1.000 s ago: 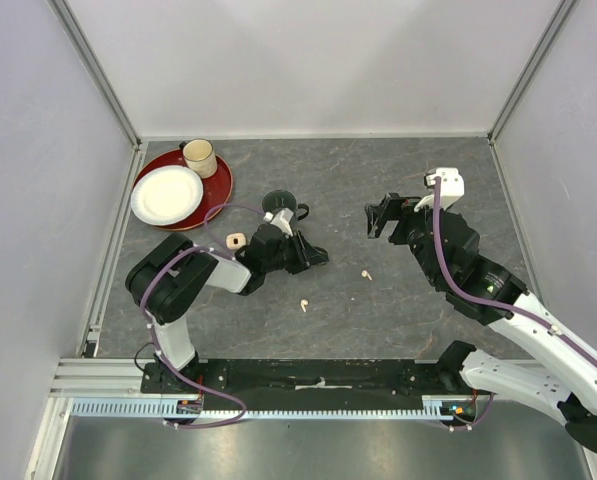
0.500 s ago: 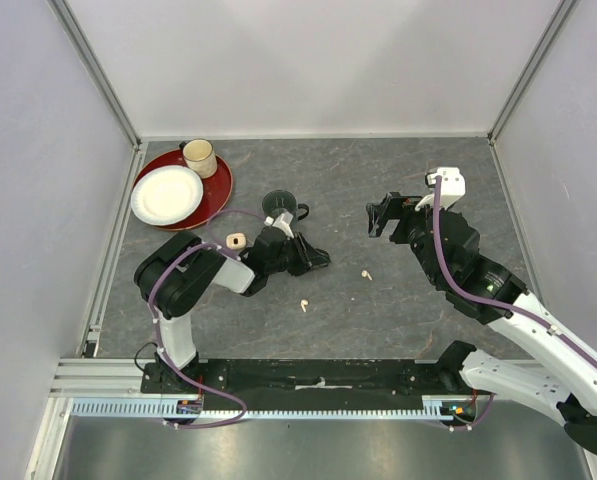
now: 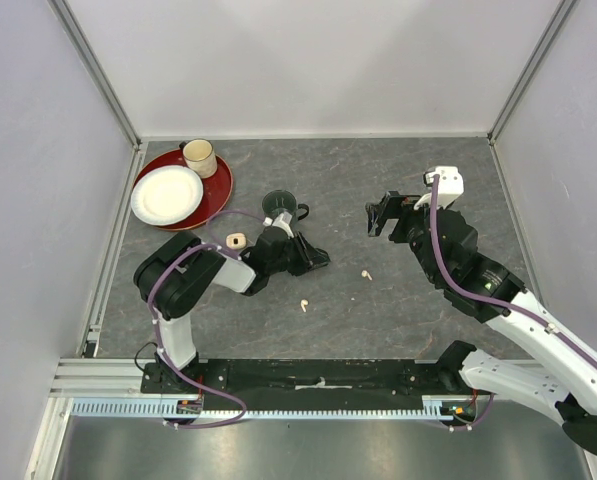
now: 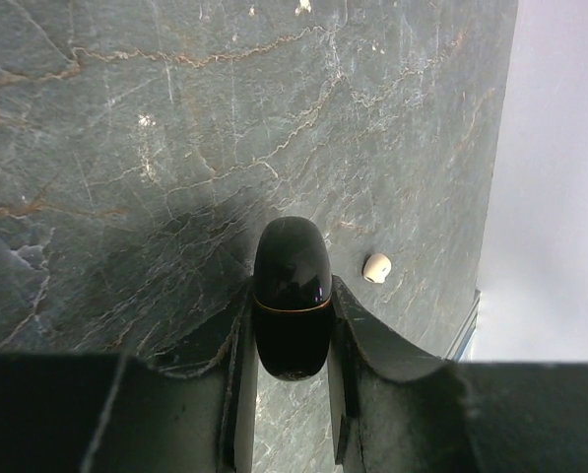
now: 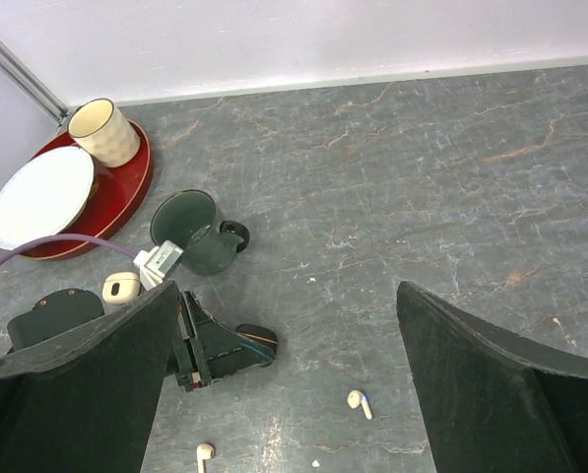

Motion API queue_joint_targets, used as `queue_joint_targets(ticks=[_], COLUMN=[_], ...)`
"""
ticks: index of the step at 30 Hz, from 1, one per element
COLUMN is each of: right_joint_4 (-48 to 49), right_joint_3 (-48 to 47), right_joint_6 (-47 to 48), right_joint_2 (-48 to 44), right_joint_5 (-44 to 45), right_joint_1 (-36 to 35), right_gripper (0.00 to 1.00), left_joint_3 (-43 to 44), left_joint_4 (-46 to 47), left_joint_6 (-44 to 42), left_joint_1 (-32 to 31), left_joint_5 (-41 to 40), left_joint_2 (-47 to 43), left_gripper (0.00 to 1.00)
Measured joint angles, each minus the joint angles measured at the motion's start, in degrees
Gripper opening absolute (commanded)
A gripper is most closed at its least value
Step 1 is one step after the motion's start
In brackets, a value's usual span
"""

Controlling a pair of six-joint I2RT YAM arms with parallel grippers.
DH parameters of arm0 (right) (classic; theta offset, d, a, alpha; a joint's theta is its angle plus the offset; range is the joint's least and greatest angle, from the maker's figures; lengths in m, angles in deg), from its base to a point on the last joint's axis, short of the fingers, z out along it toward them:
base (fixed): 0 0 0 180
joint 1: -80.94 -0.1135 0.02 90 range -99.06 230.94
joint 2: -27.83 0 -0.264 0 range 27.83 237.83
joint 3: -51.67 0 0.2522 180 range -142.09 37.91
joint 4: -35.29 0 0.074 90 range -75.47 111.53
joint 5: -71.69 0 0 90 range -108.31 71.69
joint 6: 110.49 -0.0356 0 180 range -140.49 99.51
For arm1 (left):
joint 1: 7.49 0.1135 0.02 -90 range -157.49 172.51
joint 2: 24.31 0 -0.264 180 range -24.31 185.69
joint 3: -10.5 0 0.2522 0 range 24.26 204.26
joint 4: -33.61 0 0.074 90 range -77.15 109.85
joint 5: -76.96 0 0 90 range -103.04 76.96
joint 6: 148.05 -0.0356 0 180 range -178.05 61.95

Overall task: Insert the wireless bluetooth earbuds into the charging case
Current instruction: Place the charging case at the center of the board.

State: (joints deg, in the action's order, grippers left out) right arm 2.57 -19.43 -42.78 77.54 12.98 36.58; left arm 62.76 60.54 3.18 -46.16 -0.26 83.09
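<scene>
My left gripper [image 3: 311, 257] is shut on a closed black charging case [image 3: 321, 258] with a gold seam, held low at the table. In the left wrist view the case [image 4: 292, 258] sits clamped between the fingers [image 4: 345, 305]. Two white earbuds lie loose on the table: one [image 3: 303, 305] in front of the left gripper, one [image 3: 367, 274] to its right. The right wrist view shows them too [image 5: 205, 452] [image 5: 359, 402], with the case [image 5: 257, 338]. My right gripper [image 3: 381, 214] is wide open and empty, raised over the table's middle right. No black earbuds show.
A green mug [image 3: 281, 208] stands just behind the left gripper. A cream charging case [image 3: 236, 240] lies beside the left forearm. A red tray [image 3: 218, 195] at the back left holds a white plate [image 3: 166, 194] and a cream cup [image 3: 199, 157].
The left arm's elbow has shifted slightly to the right, while its gripper stays on the black case in about the same spot. The right arm has hardly moved.
</scene>
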Motion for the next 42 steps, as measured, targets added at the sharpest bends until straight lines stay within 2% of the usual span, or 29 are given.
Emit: queue_joint_targets(ticks=[13, 18, 27, 34, 42], right_joint_4=[0.0, 0.0, 0.0, 0.0, 0.0], right_joint_3=[0.2, 0.2, 0.2, 0.2, 0.2], right_joint_6=[-0.1, -0.2, -0.3, -0.3, -0.4], right_joint_2=[-0.8, -1.2, -1.9, -1.9, -1.5], right_joint_5=[-0.5, -0.6, -0.6, -0.6, -0.8], right_joint_1=[0.3, 0.3, 0.3, 0.3, 0.4], right_gripper=[0.98, 0.98, 0.98, 0.98, 0.98], left_joint_3=[0.4, 0.6, 1.0, -0.1, -1.0], left_joint_4=[-6.8, -8.5, -10.6, -18.2, -26.1], left_joint_6=[-1.2, -2.1, -3.4, -7.0, -13.9], left_joint_1=[-0.1, -0.1, -0.1, -0.1, -0.1], left_joint_5=[-2.0, -2.2, -3.0, -7.7, -14.0], left_joint_2=[-3.0, -3.7, -5.0, -10.4, -21.6], left_gripper=[0.4, 0.48, 0.5, 0.53, 0.55])
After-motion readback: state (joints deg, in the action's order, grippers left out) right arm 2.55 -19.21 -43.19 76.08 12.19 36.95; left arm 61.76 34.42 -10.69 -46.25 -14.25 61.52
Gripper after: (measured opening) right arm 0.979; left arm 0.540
